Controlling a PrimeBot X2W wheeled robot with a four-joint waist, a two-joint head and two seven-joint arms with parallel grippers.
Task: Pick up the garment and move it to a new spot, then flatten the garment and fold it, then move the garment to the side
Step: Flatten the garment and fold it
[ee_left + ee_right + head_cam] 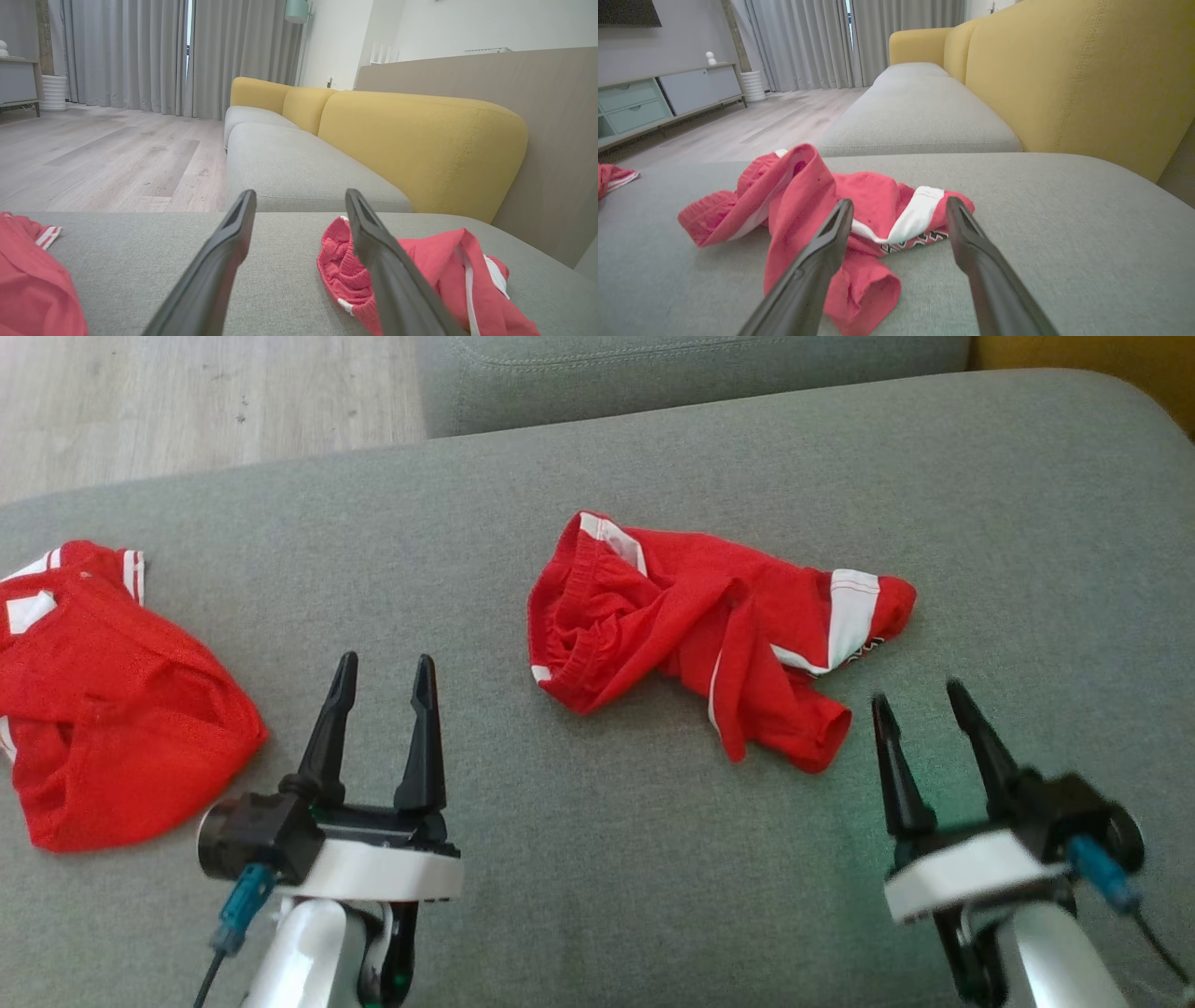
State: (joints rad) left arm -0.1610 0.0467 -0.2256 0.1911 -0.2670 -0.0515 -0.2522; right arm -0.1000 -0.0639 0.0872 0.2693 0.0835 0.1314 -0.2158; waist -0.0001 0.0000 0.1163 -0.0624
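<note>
One red garment (709, 635), crumpled at middle of cushion (597, 859): soft, light, limp. Likely best pinched at its ribbed waistband. Your left gripper (386, 660) and right gripper (917, 694): jaws wide, empty.

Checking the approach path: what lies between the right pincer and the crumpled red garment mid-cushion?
Bare grey cushion between right pincer and garment, shown in the head view.

The garment (691, 635) is laid at the middle of the cushion (597, 877), a second garment (103, 709) at its left edge. Nearer the front edge, the left gripper (386, 667) is held between them, the right gripper (917, 695) before the garment's right end.
</note>
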